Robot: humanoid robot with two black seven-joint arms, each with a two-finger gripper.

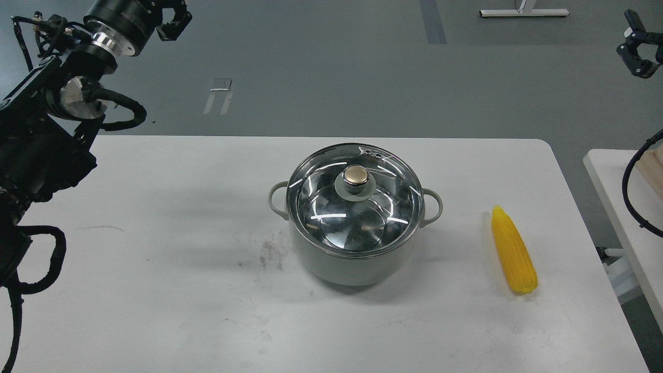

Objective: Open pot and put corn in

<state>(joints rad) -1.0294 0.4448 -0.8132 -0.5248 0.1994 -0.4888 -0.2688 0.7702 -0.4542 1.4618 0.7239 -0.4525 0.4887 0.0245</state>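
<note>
**Work Surface and Surroundings: Pot Closed, Corn on Table**

The white table (155,269) has rounded far corners and carries faint scuffs plus a small patch of dark specks (269,254) just left of the pot. The pot (357,259) stands near the table centre, upright, with its glass lid (331,207) seated on the rim and the gold knob (356,175) on top. The corn (513,249) lies flat on the table, well to the right of the pot, pointed end away from the robot.

Beyond the table lies a grey floor with a tape mark (220,96). A second table (621,207) edge shows at far right.

The left gripper (173,20) is raised above the far-left corner; whether it is spread or closed cannot be told. The right gripper (636,46) hangs at the upper right edge, holding nothing, fingers apparently parted.
</note>
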